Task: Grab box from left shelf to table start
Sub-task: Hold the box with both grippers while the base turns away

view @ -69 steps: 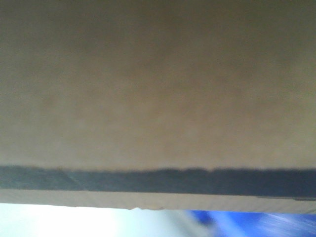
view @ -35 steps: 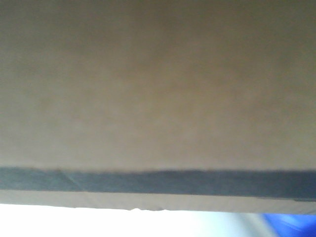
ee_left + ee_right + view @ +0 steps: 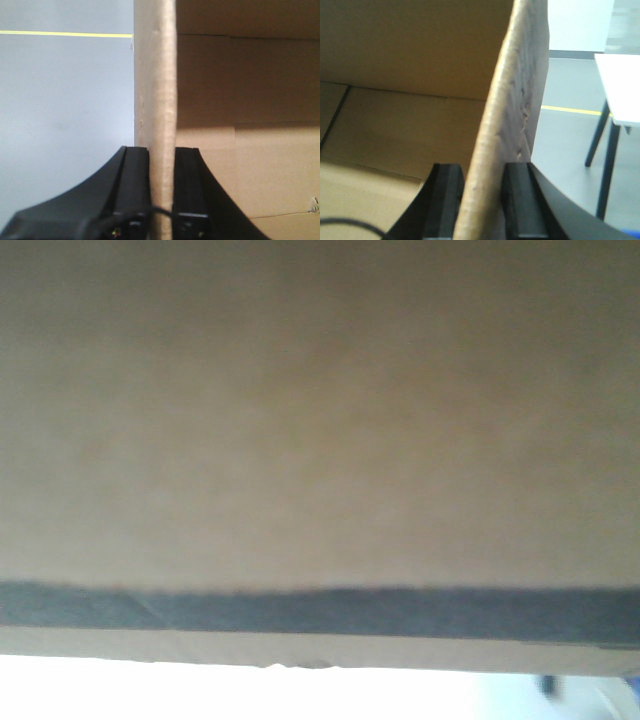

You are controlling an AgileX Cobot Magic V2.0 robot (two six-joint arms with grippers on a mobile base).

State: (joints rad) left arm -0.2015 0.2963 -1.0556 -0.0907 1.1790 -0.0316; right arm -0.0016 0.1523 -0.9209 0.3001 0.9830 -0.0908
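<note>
Comparing the front view over the last second: the box [image 3: 320,440] fills almost the whole frame throughout, and its black band [image 3: 320,612] sits a touch lower now. The blue patch that showed under the box's lower edge at the right has slid off to the right and is all but gone. Only bright, washed-out background remains there.

Reading: the background sweeps sideways while the box keeps its place before the camera. So the box is travelling with the robot, not resting on anything visible.

Left pincer [image 3: 161,150]: fingers closed on one upright box wall, cardboard pinched between them. Beyond it lies grey floor [image 3: 65,110] with a yellow line [image 3: 65,33].

Right pincer [image 3: 480,170]: clamped likewise on another wall, which looks slightly bowed.

A white bench [image 3: 620,85] stands to the right in the right wrist view, well apart from the box. The left shelf is in no view.

Judgement: the box is off the shelf and mid-carry. Approach and set-down remain. Risk: the thin walls may flex under these pinch grips.
</note>
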